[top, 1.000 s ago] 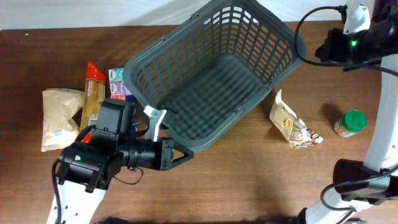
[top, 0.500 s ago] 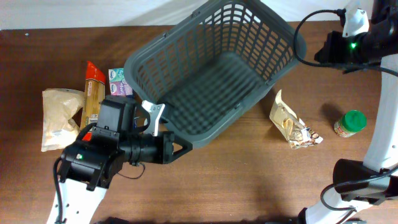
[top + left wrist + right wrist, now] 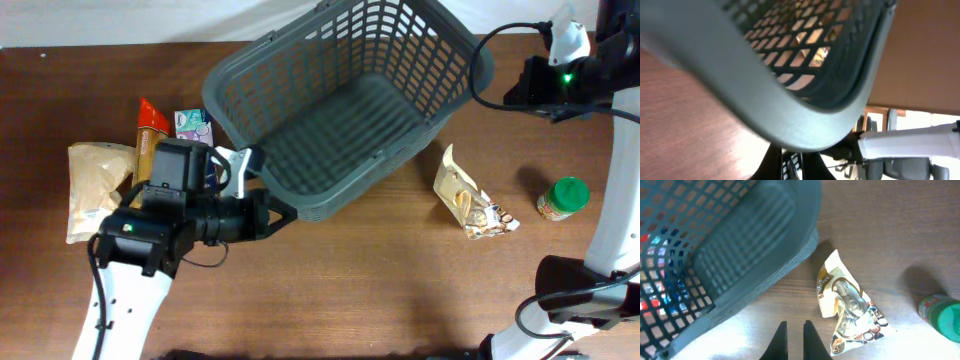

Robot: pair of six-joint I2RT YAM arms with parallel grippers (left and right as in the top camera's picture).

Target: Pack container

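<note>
Desk (image 3: 400, 290), dark wood, carries everything in the scene. The container (image 3: 420, 50), a grey lattice basket, lies askew across the far middle of the desk. It is empty, and its near corner points toward the left arm.

Left tool (image 3: 280, 214): fully closed, its tips tucked at that near corner just under the thick rim. The left wrist view does not show whether a lattice bar is pinched or the tips merely bear against the wall.

Right tool (image 3: 794, 330): closed on nothing, hanging over bare desk between the container's right corner and the snack pouch (image 3: 470, 200).

To the left of the container lie a tan bag (image 3: 95, 190), an orange pasta packet (image 3: 150, 135) and a small box (image 3: 190, 125). A green-lidded jar (image 3: 562, 197) stands well off to the right.

The step in hand is judged to be positioning the container. Drive it from low on the corner in a slow, straight line so it slides rather than pivots or tips. Keep its right corner off the pouch, and park it where both arms reach inside.
</note>
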